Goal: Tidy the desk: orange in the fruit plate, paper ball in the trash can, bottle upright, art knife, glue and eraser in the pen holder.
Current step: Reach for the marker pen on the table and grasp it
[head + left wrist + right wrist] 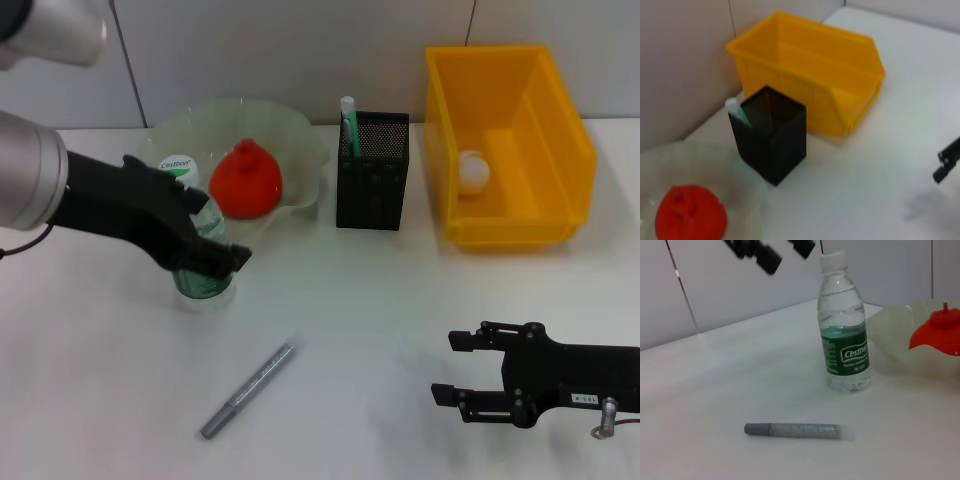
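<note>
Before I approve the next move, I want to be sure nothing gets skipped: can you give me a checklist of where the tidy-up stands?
1. Bottle upright: ok.
2. Left tool clear of the bottle: ok, open above it.
3. Orange in fruit plate: ok.
4. Paper ball in trash can: ok.
5. Art knife in pen holder: not ok, lying outside it.
6. Right tool open and free: ok.

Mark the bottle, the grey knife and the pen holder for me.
bottle [846,356]: right wrist view, green label.
knife [249,389]: head view, mid-barrel.
pen holder [372,185]: head view, front mesh wall.
</note>
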Controlling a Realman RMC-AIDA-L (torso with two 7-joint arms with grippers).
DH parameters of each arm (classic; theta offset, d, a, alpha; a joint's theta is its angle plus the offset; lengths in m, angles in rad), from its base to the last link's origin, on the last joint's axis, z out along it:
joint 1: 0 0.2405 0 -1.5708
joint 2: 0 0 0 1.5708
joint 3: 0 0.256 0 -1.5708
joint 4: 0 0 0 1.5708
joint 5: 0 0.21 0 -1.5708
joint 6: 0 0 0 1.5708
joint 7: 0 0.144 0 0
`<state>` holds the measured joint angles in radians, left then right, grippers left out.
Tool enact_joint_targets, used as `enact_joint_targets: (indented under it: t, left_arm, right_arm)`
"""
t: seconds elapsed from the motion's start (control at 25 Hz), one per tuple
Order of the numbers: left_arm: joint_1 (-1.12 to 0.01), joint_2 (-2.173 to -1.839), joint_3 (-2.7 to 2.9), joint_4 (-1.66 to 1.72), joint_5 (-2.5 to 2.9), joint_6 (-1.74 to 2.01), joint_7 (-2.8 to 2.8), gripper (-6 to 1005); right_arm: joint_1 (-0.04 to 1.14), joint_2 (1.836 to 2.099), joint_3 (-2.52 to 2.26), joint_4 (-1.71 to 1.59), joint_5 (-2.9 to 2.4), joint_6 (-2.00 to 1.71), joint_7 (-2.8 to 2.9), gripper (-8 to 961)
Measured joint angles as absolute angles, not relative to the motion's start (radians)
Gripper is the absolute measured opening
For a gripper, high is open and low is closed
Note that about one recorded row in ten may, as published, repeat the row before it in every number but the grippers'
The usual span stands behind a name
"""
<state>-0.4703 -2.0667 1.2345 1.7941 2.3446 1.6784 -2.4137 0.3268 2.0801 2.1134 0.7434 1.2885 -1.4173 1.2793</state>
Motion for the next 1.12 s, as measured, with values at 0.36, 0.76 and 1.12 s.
enact_joint_targets:
  t: [0.36,0.76,1.12]
  left_arm:
    - [-0.505,-2.069,1.322,1.742,2.463,1.7,-2.456,801]
    - [-0.598,-2.069,1.371,1.519,2.543,1.694,-2.515,801]
    - [-0.599,-2.07,1.419,1.485,2.553,1.666,-2.513,801]
  right_arm:
    - [0.328,2.081,2.114,0.737,1.289,-1.418,1.279,740]
    - [0.322,2.082,2.114,0.731,1.29,-1.421,1.275,741]
    - [0.319,2.082,2.114,0.729,1.299,-1.418,1.272,740]
